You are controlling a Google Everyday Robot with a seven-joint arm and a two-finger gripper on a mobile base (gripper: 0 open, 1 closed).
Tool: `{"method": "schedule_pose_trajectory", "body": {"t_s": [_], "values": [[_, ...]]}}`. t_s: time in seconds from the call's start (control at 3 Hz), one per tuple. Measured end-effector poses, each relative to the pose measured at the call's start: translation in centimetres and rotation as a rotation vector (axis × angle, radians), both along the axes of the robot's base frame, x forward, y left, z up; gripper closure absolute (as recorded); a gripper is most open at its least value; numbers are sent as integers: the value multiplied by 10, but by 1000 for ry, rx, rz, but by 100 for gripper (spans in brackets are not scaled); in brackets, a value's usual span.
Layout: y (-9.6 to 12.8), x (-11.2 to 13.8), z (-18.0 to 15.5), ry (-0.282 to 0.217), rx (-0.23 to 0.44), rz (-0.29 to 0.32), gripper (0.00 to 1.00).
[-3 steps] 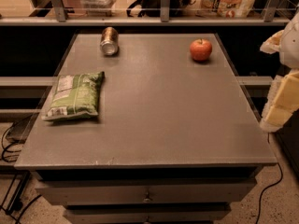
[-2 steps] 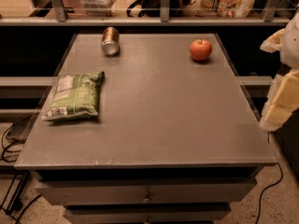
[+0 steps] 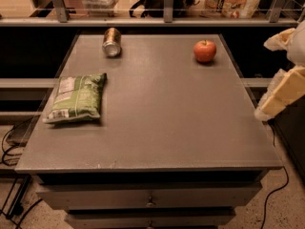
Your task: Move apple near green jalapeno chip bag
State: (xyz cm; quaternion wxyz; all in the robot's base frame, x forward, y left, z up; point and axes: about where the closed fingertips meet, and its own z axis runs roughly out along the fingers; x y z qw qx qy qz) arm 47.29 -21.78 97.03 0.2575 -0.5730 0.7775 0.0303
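Only the gripper has moved since the earlier frames: the apple (image 3: 205, 51) and the green jalapeno chip bag (image 3: 75, 98) sit where they were.

The task seems to be at its very start, with the approach to the apple just getting under way. The gripper hangs off the right edge of the grey table (image 3: 162, 128), beyond the tabletop and well apart from the apple. It shows only as pale, yellowish shapes cut by the frame edge, and I cannot tell whether it is spread or closed; it appears to hold nothing.

The apple stands upright near the far right corner of the table, its short stem pointing up. It is small, round and red-orange, with a smooth skin. The chip bag lies flat near the left edge, about halfway back, its white label patch toward the far end. A brownish metal can (image 3: 112, 41) lies on its side at the far left, well apart from both.

The next move likely calls for swinging the gripper leftward and toward the far side, over the apple, then lowering around its widest part. The carry afterwards runs across most of the table's width.
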Motion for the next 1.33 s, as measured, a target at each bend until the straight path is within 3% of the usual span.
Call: {"method": "schedule_pose_trajectory", "body": {"t_s": [0.33, 0.67, 1.0, 1.33], "values": [[0, 40, -5, -50, 98, -34, 0], [0, 40, -5, -50, 98, -34, 0], [5, 52, -11, -62, 113, -87, 0], [13, 82, -14, -92, 175, -141, 0]]}}
